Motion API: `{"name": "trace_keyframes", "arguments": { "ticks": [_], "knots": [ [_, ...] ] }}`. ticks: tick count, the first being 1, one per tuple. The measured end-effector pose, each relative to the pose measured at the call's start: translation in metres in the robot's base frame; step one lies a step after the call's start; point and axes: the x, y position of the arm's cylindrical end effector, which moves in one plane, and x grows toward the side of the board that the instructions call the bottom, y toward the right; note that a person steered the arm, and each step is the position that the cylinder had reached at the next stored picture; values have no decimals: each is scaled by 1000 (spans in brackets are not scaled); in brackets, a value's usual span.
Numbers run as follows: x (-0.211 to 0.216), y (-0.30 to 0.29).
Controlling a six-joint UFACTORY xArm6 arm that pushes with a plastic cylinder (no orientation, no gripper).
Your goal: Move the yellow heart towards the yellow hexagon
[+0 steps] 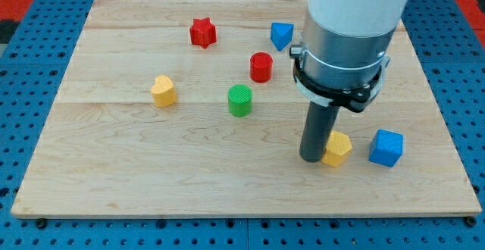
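Observation:
The yellow heart (163,91) lies on the wooden board at the view's left of centre. The yellow hexagon (338,148) lies at the view's lower right. My tip (312,158) rests on the board right against the hexagon's left side, far to the right of the heart. The arm's white and grey body (345,30) hangs over the board's upper right and hides what is behind it.
A red star (202,32) lies at the view's top. A blue block (281,35) and a red cylinder (261,67) lie near the arm. A green cylinder (240,100) lies at the centre. A blue cube (386,147) lies right of the hexagon.

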Motion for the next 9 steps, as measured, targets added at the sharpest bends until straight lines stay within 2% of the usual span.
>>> {"name": "trace_keyframes", "arguments": {
  "ticks": [3,4,5,7,8,9],
  "knots": [
    [0,30],
    [-1,-6],
    [-4,-91],
    [-77,-227],
    [-112,-267],
    [-146,-272]
  ]
}}
